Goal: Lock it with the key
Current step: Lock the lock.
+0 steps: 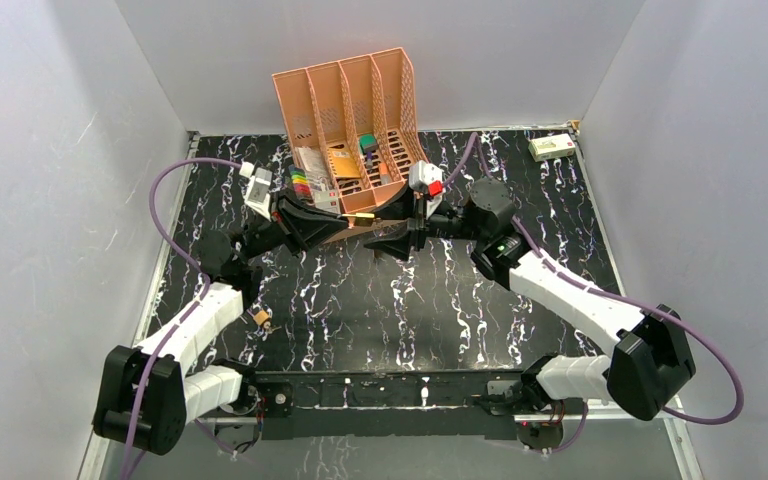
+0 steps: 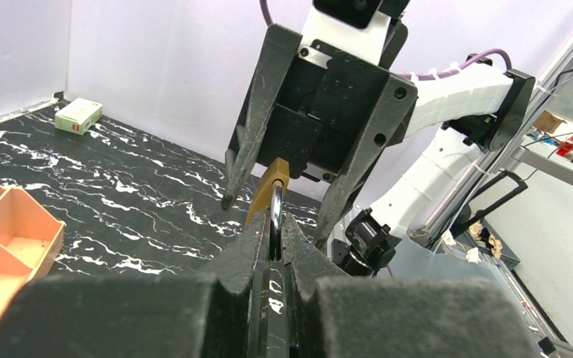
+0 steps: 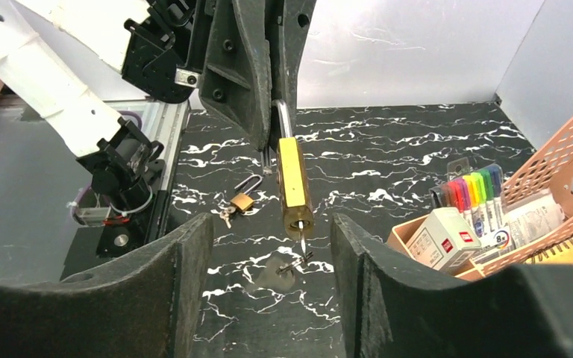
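My left gripper (image 2: 274, 231) is shut on the steel shackle (image 3: 282, 119) of a long brass padlock (image 3: 293, 183) and holds it in the air in front of the orange organizer. The thin silvery key (image 3: 299, 242) sticks out of the keyhole in the padlock's end, with a small ring hanging from it. My right gripper (image 3: 270, 220) is open, one finger on each side of that end and the key, touching neither. In the left wrist view the right gripper's fingers (image 2: 242, 149) straddle the padlock (image 2: 272, 183) and the key is hidden. In the top view the two grippers meet (image 1: 380, 228).
A second small brass padlock (image 3: 242, 200) with keys lies on the mat, also in the top view (image 1: 260, 320). The orange file organizer (image 1: 350, 100) holds markers (image 3: 474, 186) and small boxes. A small box (image 1: 552, 147) lies at the far right corner.
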{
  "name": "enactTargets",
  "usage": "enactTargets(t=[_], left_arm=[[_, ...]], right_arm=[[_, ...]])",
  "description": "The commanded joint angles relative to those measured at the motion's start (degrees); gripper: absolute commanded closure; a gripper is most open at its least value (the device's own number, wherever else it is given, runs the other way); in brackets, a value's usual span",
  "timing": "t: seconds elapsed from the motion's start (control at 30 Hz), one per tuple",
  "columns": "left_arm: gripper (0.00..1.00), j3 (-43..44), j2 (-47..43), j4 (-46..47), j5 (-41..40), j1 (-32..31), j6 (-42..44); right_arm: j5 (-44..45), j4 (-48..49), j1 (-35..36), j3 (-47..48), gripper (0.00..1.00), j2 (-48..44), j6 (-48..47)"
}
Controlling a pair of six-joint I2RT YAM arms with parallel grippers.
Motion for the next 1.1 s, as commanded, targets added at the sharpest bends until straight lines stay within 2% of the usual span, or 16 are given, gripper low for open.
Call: enactTargets(t=[0.0,0.3,0.4,0.47,0.5,0.53,0.57,0.8,0.83,0.93,0.97,1.07], left_arm=[[1.00,-0.09,-2.03,6.49,-1.41,-0.25,-0.03],[1.00,-0.75,-1.59,7.34,-1.00,-0.29,0.04],[1.00,-0.91,-1.59,7.35,-1.33,-0.37,0.21],[1.00,-0.96,-1.61,7.43,-1.35,-0.27,0.29],[1.00,-1.00,-1.67,7.43,-1.42,-0.27,0.35],[1.00,-1.08,-1.69,7.48,-1.58,-0.22,0.44],[1.00,-1.11,-1.73,7.51,-1.53,-0.24,0.56],[1.00,-1.40,-2.00,7.20,-1.84,-0.26,-0.24],[0.92,-1.24,-1.98,6.64,-1.87,-0.25,-0.71],[0.06,0.30,-1.98,3.33,-0.09,-0.25,-2.39],[0.02,1.19,-1.94,2.24,0.97,-0.27,-2.87],[0.02,3.30,-2.02,0.42,3.48,-0.18,-5.27]], right_arm=[[-2.20,5.11,-0.25,3.52,0.36,0.22,1.68],[-3.61,8.40,-0.26,4.23,0.43,2.05,4.36],[-4.12,7.74,-0.21,5.18,0.50,2.82,4.74],[-4.70,5.93,-0.22,6.26,0.59,3.56,4.70],[-5.07,4.49,-0.28,7.04,0.68,3.99,4.69],[-5.39,2.56,-0.23,8.00,0.91,4.47,4.55],[-5.78,0.30,-0.24,9.29,1.00,5.04,4.50],[-8.25,-10.40,-0.95,14.75,1.00,6.14,7.23],[-9.36,-11.42,-1.70,15.28,1.00,6.19,8.12],[-16.72,-12.24,-4.99,16.14,1.00,6.64,11.79],[-19.56,-12.28,-6.18,16.35,1.00,6.75,12.88],[-26.07,-13.45,-9.20,16.65,1.00,6.94,14.52]])
